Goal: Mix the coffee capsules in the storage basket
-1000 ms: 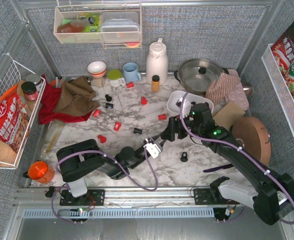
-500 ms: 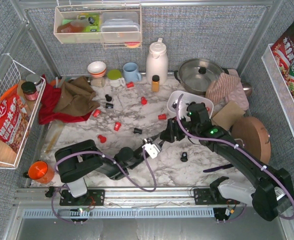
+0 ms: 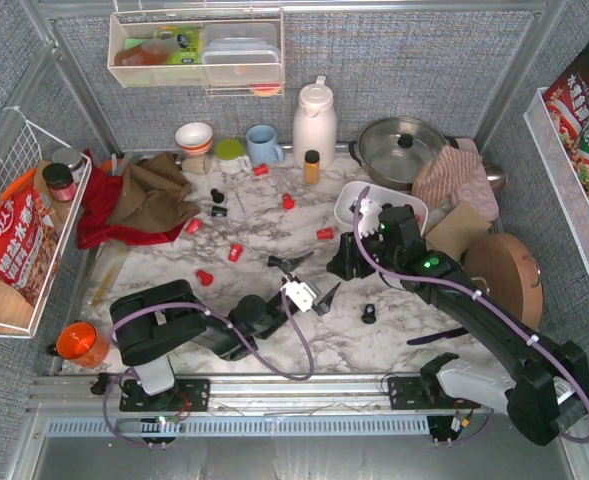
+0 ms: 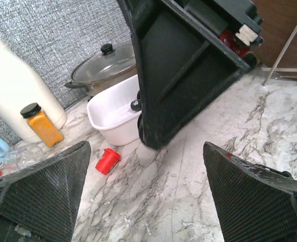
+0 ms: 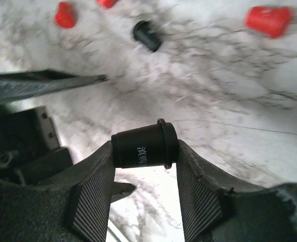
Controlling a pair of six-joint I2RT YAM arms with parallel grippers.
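Top external view: the left claw [image 3: 308,280] hangs well above the marble-patterned table [image 3: 394,340]. Its two flat fingers [image 3: 326,297] are splayed wide with nothing between them. Just right of it hangs the right claw [image 3: 342,264], too dark here to tell its grip. The basket [image 3: 346,199], a shallow white plastic tray with rounded corners, sits just behind the right claw, partly under that arm. Red capsules [image 3: 325,233] and black capsules [image 3: 219,210] lie scattered behind and left of both claws.

Left wrist view: the left claw [image 4: 144,151] stands wide apart, mesh-textured pads [image 4: 42,196] at either edge and bare marble between. Straight ahead looms the right arm [image 4: 188,65], boxy and black. The basket [image 4: 110,113] lies behind it, smooth and glossy. A red capsule [image 4: 108,160] lies on its side just before the basket. Farther left stand an amber bottle [image 4: 41,126] and a glass-lidded pot [image 4: 105,63].

Right wrist view: the right claw [image 5: 144,157] is clamped on a black capsule [image 5: 143,145]. It is a small flanged cup held sideways between ribbed pads [image 5: 90,199], with white lettering on its wall. Beyond it more capsules lie on the marble.
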